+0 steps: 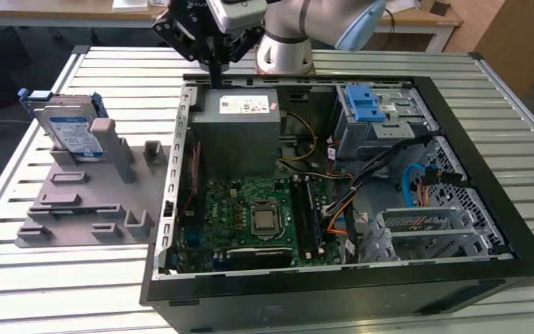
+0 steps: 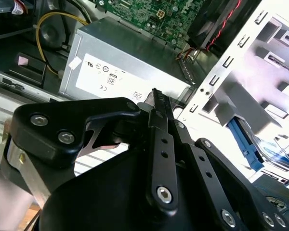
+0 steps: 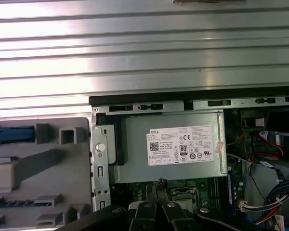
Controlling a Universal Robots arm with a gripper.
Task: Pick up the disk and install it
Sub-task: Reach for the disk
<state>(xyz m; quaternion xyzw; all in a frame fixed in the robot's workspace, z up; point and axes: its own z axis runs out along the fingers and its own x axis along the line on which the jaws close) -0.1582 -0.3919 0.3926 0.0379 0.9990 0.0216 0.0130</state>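
Note:
The disk [image 1: 70, 132], silver with a blue-and-white label and blue rails, stands on edge in a grey holder [image 1: 81, 202] at the exterior view's left. Part of its label [image 2: 274, 150] shows in the second wrist view, and a blue rail [image 3: 9, 134] in the first wrist view. My gripper [image 1: 215, 75] hangs above the back rim of the open computer case [image 1: 489, 174], over the grey power supply box [image 1: 239, 132]. It is well away from the disk. Its black fingers [image 2: 157, 103] are shut together with nothing between them.
Inside the case lie a green motherboard [image 1: 248, 209], bundles of cables [image 1: 416, 181] and a grey metal drive cage with a blue latch [image 1: 367, 108]. The case and holder rest on a slatted metal table [image 1: 81, 292]. A wooden desk [image 1: 53, 10] stands behind.

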